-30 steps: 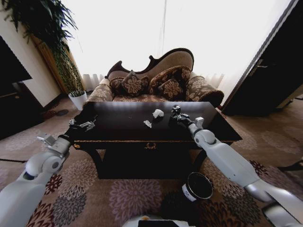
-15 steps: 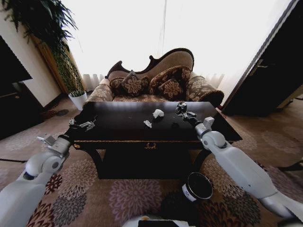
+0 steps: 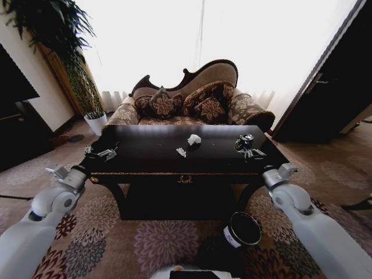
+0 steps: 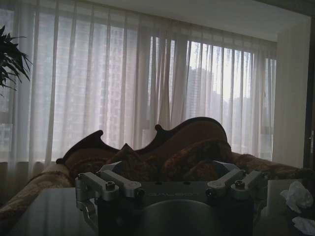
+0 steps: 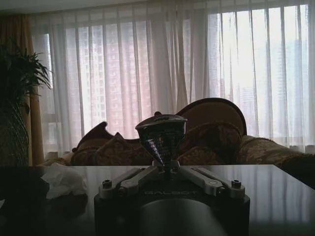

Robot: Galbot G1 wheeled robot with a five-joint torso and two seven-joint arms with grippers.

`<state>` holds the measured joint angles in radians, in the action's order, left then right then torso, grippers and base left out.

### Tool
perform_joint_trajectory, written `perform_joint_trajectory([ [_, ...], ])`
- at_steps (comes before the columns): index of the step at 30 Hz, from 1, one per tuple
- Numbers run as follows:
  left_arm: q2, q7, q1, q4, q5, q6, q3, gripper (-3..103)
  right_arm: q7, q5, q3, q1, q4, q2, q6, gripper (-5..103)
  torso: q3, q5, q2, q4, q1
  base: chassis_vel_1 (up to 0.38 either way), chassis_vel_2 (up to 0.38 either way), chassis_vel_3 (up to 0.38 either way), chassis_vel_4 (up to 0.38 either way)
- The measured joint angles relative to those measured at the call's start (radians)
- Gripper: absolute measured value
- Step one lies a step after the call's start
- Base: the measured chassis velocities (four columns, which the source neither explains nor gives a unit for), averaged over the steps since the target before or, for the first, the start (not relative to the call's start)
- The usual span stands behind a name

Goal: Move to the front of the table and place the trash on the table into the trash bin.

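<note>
Since one second ago, your right gripper (image 3: pixel 246 148) has carried the small dark shiny round object (image 3: pixel 246 139) from the table's middle toward its right end; everything else lies as before.

Left to right, as you see it from the head camera:

- Left gripper (image 3: pixel 100 154): parked over the table's near left corner, at about 9 o'clock from the paper. Fingers spread wide in the left wrist view (image 4: pixel 170 189), holding nothing.
- Table (image 3: pixel 145 160): dark glossy top, centre of view, sofa (image 3: pixel 192 99) behind it at 12 o'clock.
- Trash on the top: one white paper wad (image 3: pixel 193 139) near the middle, and a smaller pale scrap (image 3: pixel 181 152) just at its 7 o'clock. The wad also shows in the right wrist view (image 5: pixel 64 180).
- Right gripper: above the table's right end, at 3 o'clock from the wad, fingers pinching the round object at its base (image 5: pixel 161 136).
- Trash bin (image 3: pixel 241 231): on the carpet at 6 o'clock from the right gripper, in front of the table, mouth open.
</note>
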<state>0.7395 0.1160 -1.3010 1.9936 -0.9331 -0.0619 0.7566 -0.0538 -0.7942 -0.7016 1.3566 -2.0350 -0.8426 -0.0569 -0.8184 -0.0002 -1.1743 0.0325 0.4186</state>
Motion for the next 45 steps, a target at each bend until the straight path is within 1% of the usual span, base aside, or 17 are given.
perform_joint_trajectory([
  [1,0.000,0.000,0.000,0.000,0.000,0.000,0.000,100,0.000,0.000,0.000,0.000,0.000,0.000,0.000,0,0.000,0.0000,0.000,0.0000,0.000,0.000,0.000,0.000,0.000],
  [4,0.000,0.000,0.000,0.000,0.000,0.000,0.000,100,0.019,0.060,-0.094,0.112,-0.057,-0.070,0.031,0,0.000,0.0000,0.000,0.0001,0.000,0.000,0.000,0.000,0.000],
  [6,0.000,0.000,0.000,0.000,0.000,0.000,0.000,100,0.025,0.078,-0.105,0.131,-0.064,-0.082,0.041,0,0.000,-0.0001,0.000,-0.0001,0.000,0.000,0.000,0.000,0.000],
  [9,0.000,0.000,0.000,0.000,0.000,0.000,0.000,100,0.051,0.131,-0.152,0.228,-0.107,-0.151,0.089,0,0.000,-0.0002,0.000,-0.0001,0.000,0.000,0.000,0.000,0.000],
  [10,0.000,0.000,0.000,0.000,0.000,0.000,0.000,100,0.051,0.131,-0.152,0.228,-0.107,-0.151,0.089,0,0.000,-0.0002,0.000,-0.0001,0.000,0.000,0.000,0.000,0.000],
  [15,0.000,0.000,0.000,0.000,0.000,0.000,0.000,100,0.077,0.187,-0.167,0.326,-0.124,-0.300,0.150,0,0.000,0.0003,0.000,0.0000,0.000,0.000,0.000,0.000,0.000],
  [17,0.000,0.000,0.000,0.000,0.000,0.000,0.000,100,0.080,0.195,-0.168,0.334,-0.122,-0.320,0.158,0,0.000,0.0001,0.000,-0.0001,0.000,0.000,0.000,0.000,0.000],
  [18,0.000,0.000,0.000,0.000,0.000,0.000,0.000,100,0.092,0.212,-0.167,0.358,-0.111,-0.367,0.179,0,0.000,0.0001,0.000,0.0000,0.000,0.000,0.000,0.000,0.000],
  [21,0.000,0.000,0.000,0.000,0.000,0.000,0.000,100,0.121,0.242,-0.166,0.399,-0.074,-0.439,0.225,0,0.000,0.0001,0.000,0.0000,0.000,0.000,0.000,0.000,0.000],
  [24,0.000,0.000,0.000,0.000,0.000,0.000,0.000,100,0.137,0.249,-0.166,0.420,-0.037,-0.472,0.258,0,0.000,0.0000,0.000,0.0000,0.000,0.000,0.000,0.000,0.000],
  [26,0.000,0.000,0.000,0.000,0.000,0.000,0.000,100,0.143,0.253,-0.166,0.425,-0.014,-0.483,0.272,0,0.000,0.0000,0.000,0.0000,0.000,0.000,0.000,0.000,0.000],
  [31,0.000,0.000,0.000,0.000,0.000,0.000,0.000,100,0.162,0.288,-0.139,0.393,0.200,-0.503,0.366,0,0.000,0.0002,0.000,0.0003,0.000,0.000,0.000,0.000,0.000],
  [33,0.000,0.000,0.000,0.000,0.000,0.000,0.000,100,0.165,0.296,-0.135,0.377,0.235,-0.503,0.384,0,0.000,0.0001,0.000,0.0002,0.000,0.000,0.000,0.000,0.000],
  [36,0.000,0.001,0.000,0.000,0.000,0.000,0.000,100,0.196,0.338,-0.106,0.282,0.453,-0.504,0.466,0,0.000,0.0004,0.000,-0.0002,0.000,0.000,0.000,0.000,0.000],
  [37,0.000,0.001,0.000,0.000,0.000,0.000,0.000,100,0.196,0.338,-0.106,0.282,0.453,-0.504,0.466,0,0.000,0.0004,0.000,-0.0002,0.000,0.000,0.000,0.000,0.000],
  [42,0.000,0.001,0.000,0.000,0.000,0.000,0.000,100,0.221,0.386,-0.047,0.154,0.664,-0.495,0.512,0,0.000,0.0002,0.000,-0.0002,0.000,0.000,0.000,0.000,0.000],
  [45,0.000,0.000,0.000,0.000,0.000,0.000,0.000,100,0.222,0.401,-0.035,0.109,0.742,-0.485,0.519,0,0.000,0.0004,0.000,-0.0003,0.000,0.000,0.000,0.000,0.000],
])
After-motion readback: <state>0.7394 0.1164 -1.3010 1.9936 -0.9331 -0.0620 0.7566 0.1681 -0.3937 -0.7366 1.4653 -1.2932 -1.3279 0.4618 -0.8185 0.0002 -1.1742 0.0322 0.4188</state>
